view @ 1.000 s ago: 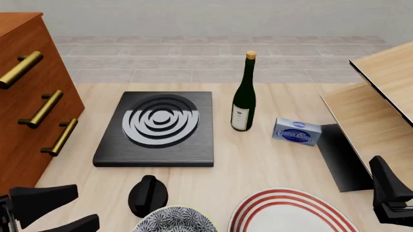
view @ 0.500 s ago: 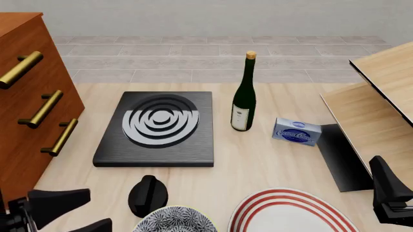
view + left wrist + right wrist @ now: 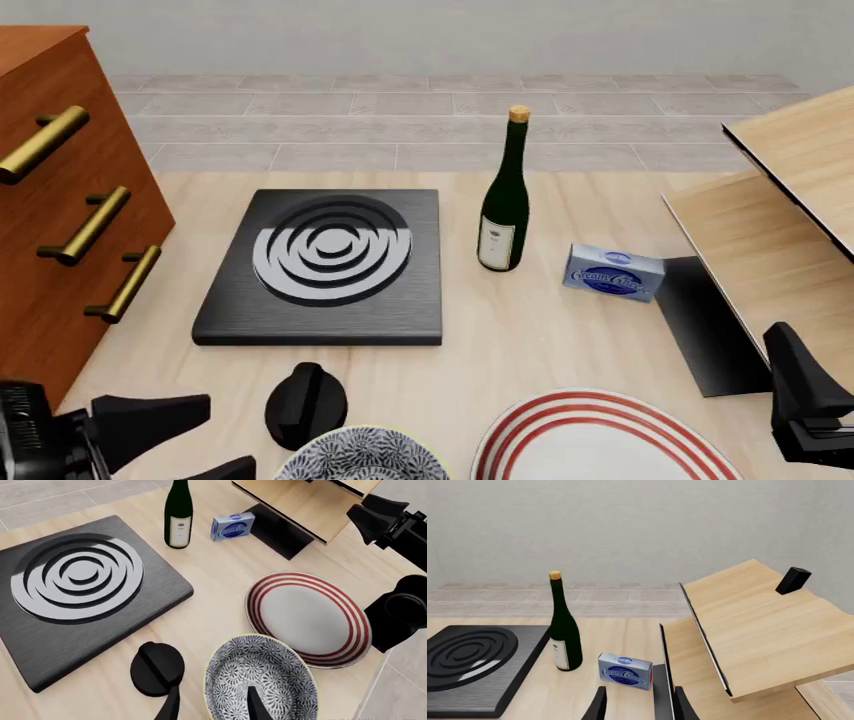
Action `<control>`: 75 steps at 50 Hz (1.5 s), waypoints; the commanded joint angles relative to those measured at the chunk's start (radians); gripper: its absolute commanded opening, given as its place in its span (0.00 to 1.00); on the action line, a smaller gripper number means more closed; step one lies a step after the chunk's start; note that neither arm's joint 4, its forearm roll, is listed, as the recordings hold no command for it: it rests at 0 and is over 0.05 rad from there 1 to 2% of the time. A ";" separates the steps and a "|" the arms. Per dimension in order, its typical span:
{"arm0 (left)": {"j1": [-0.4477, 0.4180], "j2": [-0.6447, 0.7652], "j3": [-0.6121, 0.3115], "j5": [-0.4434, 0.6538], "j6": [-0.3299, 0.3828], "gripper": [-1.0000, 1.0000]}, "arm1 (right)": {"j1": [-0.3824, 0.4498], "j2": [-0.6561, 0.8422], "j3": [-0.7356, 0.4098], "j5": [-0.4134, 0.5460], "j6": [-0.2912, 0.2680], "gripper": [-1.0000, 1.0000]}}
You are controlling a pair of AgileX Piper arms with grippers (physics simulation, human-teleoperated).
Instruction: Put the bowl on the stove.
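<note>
The blue-and-white floral bowl (image 3: 360, 457) sits at the table's near edge, cut off by the frame, between the black knob (image 3: 307, 402) and the red-ringed plate (image 3: 601, 440). The black stove (image 3: 327, 262) with silver rings lies farther back, left of centre. My left gripper (image 3: 187, 445) is open, low at the near left, just left of the knob. In the left wrist view its fingertips (image 3: 256, 706) straddle the bowl (image 3: 260, 677) rim, one over the bowl's inside, one beside the knob (image 3: 157, 667). My right gripper (image 3: 805, 405) hangs open at the far right, holding nothing.
A green wine bottle (image 3: 503, 205) and a blue box (image 3: 614, 272) stand right of the stove. A wooden drawer cabinet (image 3: 60, 210) with brass handles fills the left side. A slanted wooden shelf (image 3: 781, 215) on a black base occupies the right.
My left gripper has slid rightward along the near edge toward the knob and bowl. The right arm and all objects stay put.
</note>
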State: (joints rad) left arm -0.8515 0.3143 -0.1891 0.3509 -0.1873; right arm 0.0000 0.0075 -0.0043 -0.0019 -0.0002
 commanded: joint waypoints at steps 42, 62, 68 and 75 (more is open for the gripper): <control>-0.023 0.131 0.094 -0.179 0.022 1.00 | 0.000 0.000 0.000 0.000 0.000 1.00; -0.025 0.275 0.156 -0.357 0.029 1.00 | 0.000 0.000 0.000 0.000 0.000 1.00; -0.015 0.298 0.176 -0.392 0.029 1.00 | 0.000 0.000 0.000 0.000 0.000 1.00; -0.007 0.320 0.186 -0.418 0.033 1.00 | 0.000 0.000 0.000 0.000 0.000 1.00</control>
State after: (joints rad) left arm -0.8675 0.5954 -0.0223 -0.0190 -0.1581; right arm 0.0000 0.0075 -0.0043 -0.0019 -0.0002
